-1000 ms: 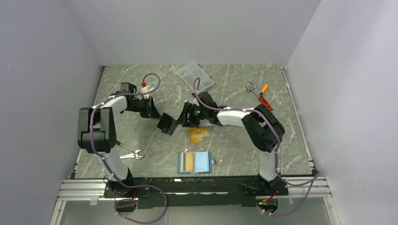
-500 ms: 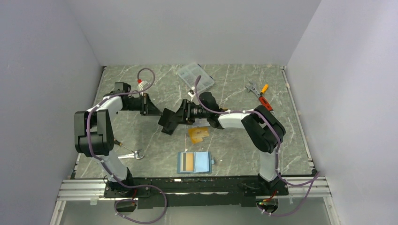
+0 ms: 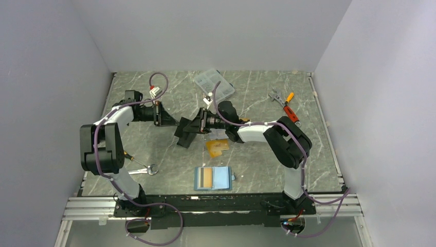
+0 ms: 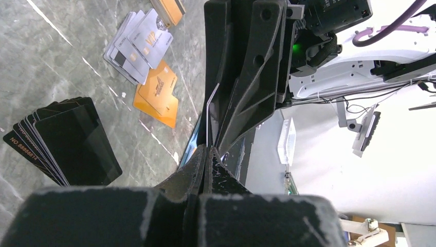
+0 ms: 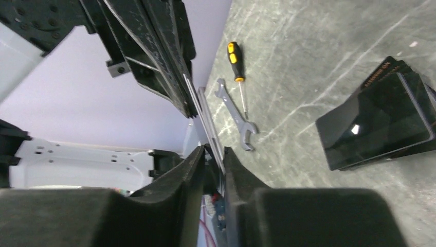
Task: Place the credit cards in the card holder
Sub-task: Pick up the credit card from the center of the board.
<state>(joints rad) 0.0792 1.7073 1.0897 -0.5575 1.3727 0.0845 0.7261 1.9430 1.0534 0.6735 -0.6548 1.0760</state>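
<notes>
Marble table | card holder open, teal | credit card edge-on, perhaps silver

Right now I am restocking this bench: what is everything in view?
card holder: one, teal-blue, open, front, orange card inside.
orange cards: few, loose, behind holder.
silver cards: several, beside the orange.
black cards: one fanned stack, mid-table.
compartment box: one, clear, back.
wrenches: two, silver, front left, back right.
screwdrivers: two, yellow-black front left, orange back right.
red-handled tool: one, back right.
held card: one, grey, midair.
left end effector: shut on held card.
right end effector: jaws flank it, grip unclear.
</notes>
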